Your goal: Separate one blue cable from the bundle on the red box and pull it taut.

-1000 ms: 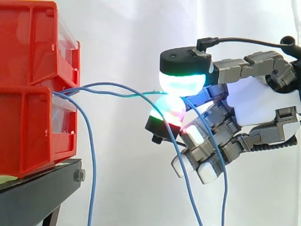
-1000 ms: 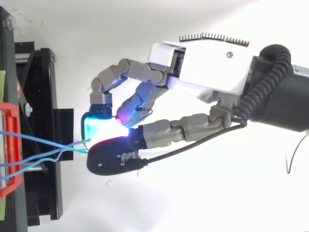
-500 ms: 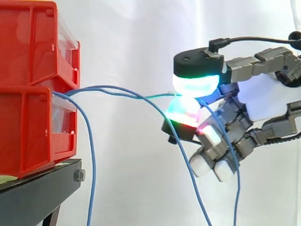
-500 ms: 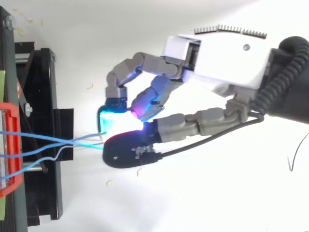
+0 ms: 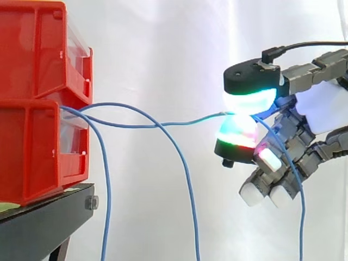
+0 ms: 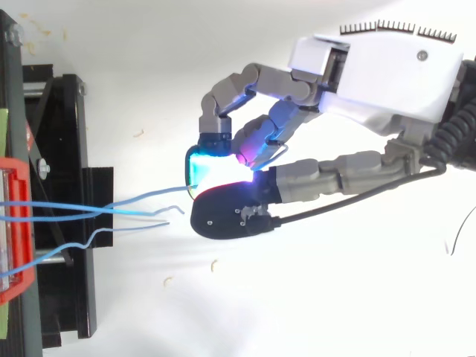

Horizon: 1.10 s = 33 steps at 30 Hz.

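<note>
Several thin blue cables come out of the red bins [image 5: 38,103] at the left. One blue cable [image 5: 163,124] runs almost level from the bins to my hand [image 5: 304,114], pinched between two glowing pads [image 5: 247,100] at the right of the side view. From the pinch its free end hangs down past the curled lower fingers. Two other blue cables [image 5: 179,163] arc out of the bins and droop to the bottom edge. From above, the hand [image 6: 379,71] reaches in from the right and the pinched cable [image 6: 141,199] leads left to the bin front [image 6: 18,223].
The red bins are stacked two high on a black stand [image 5: 49,217] at the left, before a white curtain. In the top view the stand's black frame [image 6: 67,208] lies left of the hand.
The hand has moved to the right, away from the bins, keeping its pinch. The pinched cable has drawn straighter and come apart from the two drooping cables.
</note>
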Each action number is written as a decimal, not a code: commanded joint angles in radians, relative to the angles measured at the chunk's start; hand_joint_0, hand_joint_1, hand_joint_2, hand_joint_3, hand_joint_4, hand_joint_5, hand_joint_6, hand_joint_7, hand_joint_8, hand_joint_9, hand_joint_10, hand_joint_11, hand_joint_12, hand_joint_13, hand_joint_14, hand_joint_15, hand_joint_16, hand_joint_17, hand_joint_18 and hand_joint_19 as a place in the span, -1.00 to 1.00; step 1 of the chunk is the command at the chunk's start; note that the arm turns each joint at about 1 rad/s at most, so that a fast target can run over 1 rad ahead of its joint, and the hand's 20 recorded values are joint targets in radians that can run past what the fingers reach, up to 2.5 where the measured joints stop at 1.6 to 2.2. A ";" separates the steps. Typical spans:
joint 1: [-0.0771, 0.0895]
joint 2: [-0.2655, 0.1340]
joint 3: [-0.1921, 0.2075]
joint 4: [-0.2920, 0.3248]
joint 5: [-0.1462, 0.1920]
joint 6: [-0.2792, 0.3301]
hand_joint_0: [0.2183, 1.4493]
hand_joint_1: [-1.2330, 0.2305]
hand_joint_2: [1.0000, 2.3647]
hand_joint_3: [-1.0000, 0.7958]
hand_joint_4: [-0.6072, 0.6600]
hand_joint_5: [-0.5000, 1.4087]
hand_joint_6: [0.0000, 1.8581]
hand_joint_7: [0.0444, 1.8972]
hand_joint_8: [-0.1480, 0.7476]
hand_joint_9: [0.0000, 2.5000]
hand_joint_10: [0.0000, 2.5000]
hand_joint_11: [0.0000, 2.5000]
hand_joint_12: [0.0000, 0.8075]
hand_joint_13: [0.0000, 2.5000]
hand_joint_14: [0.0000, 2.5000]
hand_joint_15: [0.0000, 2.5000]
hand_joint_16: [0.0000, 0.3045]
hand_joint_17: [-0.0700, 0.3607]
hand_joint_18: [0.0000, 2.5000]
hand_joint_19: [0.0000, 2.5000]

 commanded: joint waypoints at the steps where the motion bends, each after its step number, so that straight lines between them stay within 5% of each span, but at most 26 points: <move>1: 0.002 0.000 0.000 0.017 0.016 0.020 -0.37 -0.38 -0.96 0.15 -0.07 -0.61 -0.01 0.18 0.24 -0.15 -0.99 -0.39 0.15 -0.40 -0.99 -0.76 -0.60 -0.04 -0.41 -0.80; 5: 0.008 0.000 0.001 0.050 0.026 0.012 -0.36 -0.37 -1.00 0.16 -0.08 -0.62 -0.01 0.17 0.26 -0.09 -0.99 -0.27 0.14 -0.38 -0.99 -0.73 -0.61 -0.05 -0.40 -0.79; 15: 0.011 -0.001 0.000 0.137 0.029 0.011 -0.36 -0.37 -1.00 0.17 -0.11 -0.62 -0.01 0.19 0.25 -0.13 -0.99 -0.33 0.14 -0.37 -0.99 -0.72 -0.61 -0.05 -0.39 -0.78; 33: 0.011 -0.001 0.000 0.137 0.027 0.011 -0.37 -0.37 -0.94 0.15 -0.11 -0.61 -0.01 0.19 0.25 -0.14 -0.99 -0.33 0.14 -0.37 -0.99 -0.71 -0.60 -0.03 -0.39 -0.76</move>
